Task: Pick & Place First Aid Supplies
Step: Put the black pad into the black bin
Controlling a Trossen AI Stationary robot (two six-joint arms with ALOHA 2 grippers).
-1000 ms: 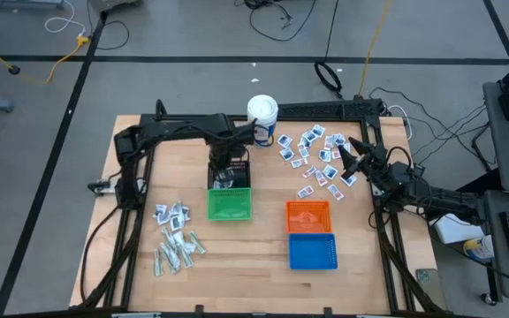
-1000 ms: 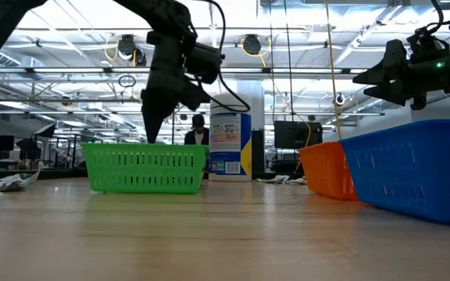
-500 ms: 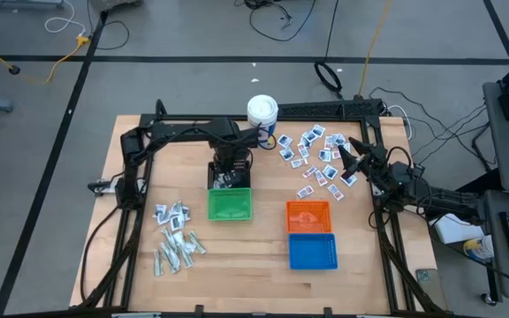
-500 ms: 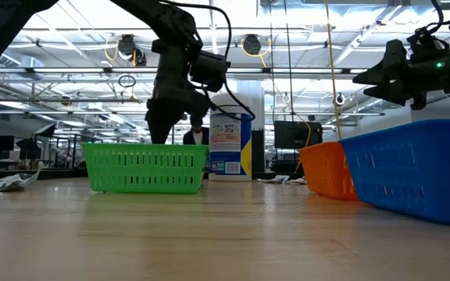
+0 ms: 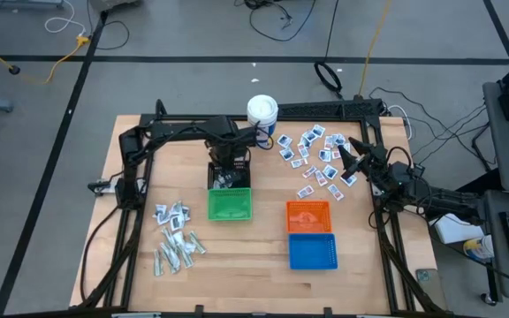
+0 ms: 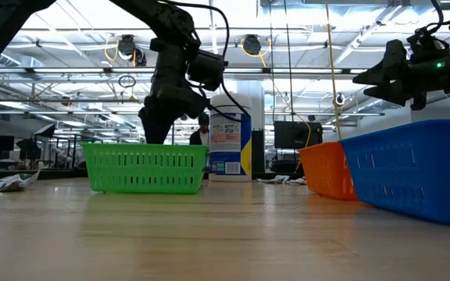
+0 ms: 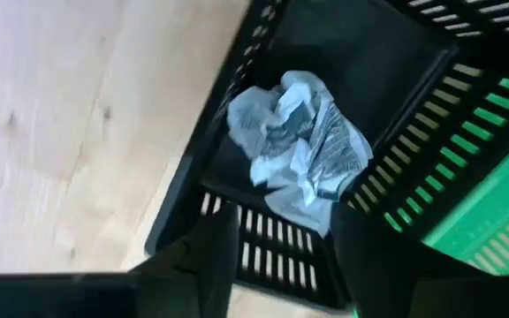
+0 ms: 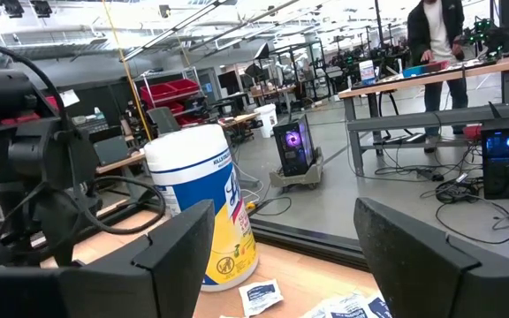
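Note:
My left gripper points down over the black basket, open, its fingers standing apart above the basket's left wall. A crumpled bunch of grey-white wrapped packets lies on the black basket's floor, below the fingers and clear of them. White square packets with blue print lie scattered at the far right of the table. Grey-white strip packets lie in a heap at the near left. My right gripper waits open and raised at the right edge, nothing between its fingers.
The green basket stands right against the black one on its near side. The orange basket and the blue basket sit at the near right. A white canister stands just beyond the black basket.
My left gripper has opened above the black basket and rolled a little about its downward axis, staying in place. My right arm has kept still.

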